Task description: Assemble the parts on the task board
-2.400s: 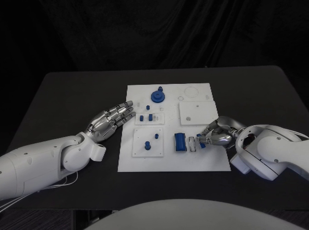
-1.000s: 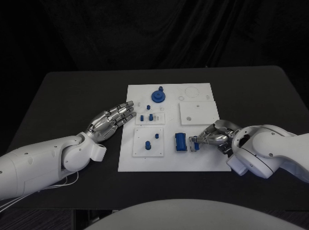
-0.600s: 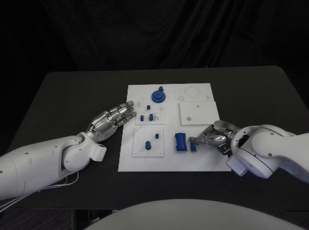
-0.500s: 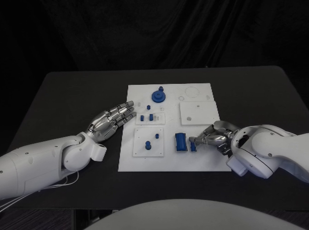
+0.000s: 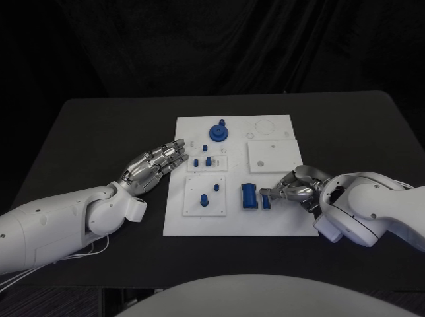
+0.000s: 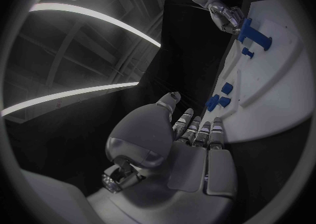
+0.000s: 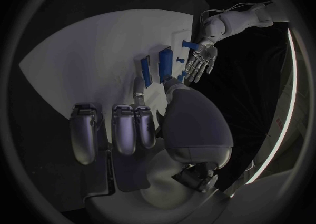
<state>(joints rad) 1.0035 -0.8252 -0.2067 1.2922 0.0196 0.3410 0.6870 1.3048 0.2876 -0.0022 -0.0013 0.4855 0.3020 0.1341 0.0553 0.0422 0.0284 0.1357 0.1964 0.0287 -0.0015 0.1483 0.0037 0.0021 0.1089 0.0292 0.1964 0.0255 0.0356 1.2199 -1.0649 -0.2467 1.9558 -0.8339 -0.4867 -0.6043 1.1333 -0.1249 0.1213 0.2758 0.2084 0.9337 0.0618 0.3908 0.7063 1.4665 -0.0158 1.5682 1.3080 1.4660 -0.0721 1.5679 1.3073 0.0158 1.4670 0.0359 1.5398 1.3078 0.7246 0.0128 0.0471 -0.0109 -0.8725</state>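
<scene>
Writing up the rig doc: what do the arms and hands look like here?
Both arms have smooth, rounded white shells. Left hand and right hand are silver metal with segmented fingers. Thin white cables trail from the left arm near the table edge. No markings legible.

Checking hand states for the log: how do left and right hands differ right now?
The left hand lies flat with fingers extended at the task board's left edge, holding nothing; the right hand is curled, fingertips at a small blue part on the board. Both are silver, on white arms.
</scene>
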